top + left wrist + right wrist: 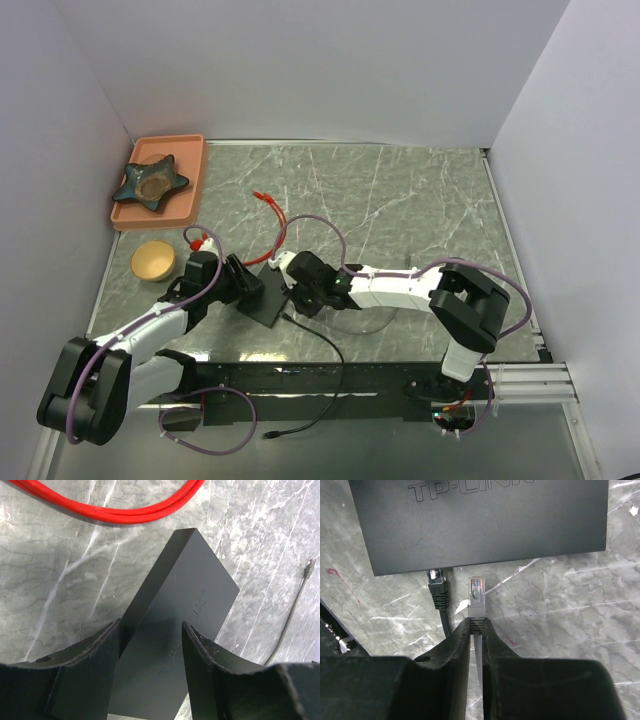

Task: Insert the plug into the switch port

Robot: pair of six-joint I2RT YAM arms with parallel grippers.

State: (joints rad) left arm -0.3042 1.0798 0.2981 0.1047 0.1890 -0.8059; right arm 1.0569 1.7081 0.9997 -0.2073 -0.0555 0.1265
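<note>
Right tool (476, 623) clamps a clear-tipped pale plug (476, 592) just short of matte-black switch (485, 525).

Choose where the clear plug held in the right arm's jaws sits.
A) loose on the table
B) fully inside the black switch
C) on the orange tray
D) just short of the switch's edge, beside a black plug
D: in the right wrist view, the right arm's jaws pinch the plug, whose tip stops short of the switch, next to the black plug.
</note>
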